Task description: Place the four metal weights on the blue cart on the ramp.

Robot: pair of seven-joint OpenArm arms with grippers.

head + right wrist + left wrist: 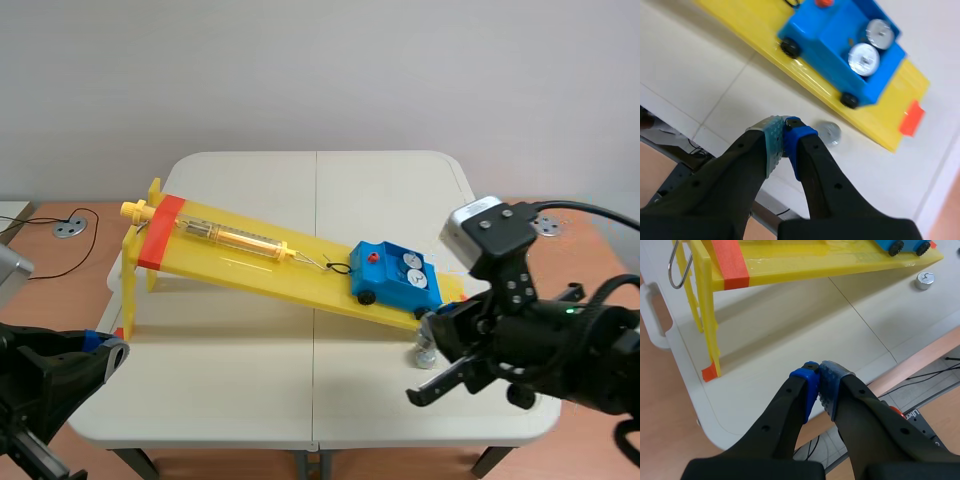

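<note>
- The right pincer (785, 125) is found clenched, pad against pad, with nothing gripped between them.
- A loose metal weight (829, 132) is seen flat on the table (250, 380), just beside the blue pad's tip and close to the ramp's low end.
- The blue cart (825, 35) is located ahead of that pincer, parked on its wheels at the lower end of the yellow ramp (240, 265).
- Two weights (863, 59) are noted side by side in the cart's open bed.
- A spring scale (235, 237) is laid along the ramp above the cart.
- The left pincer (817, 371) is likewise found clenched on nothing, held over the table's near left edge, well apart from the cart.
</note>
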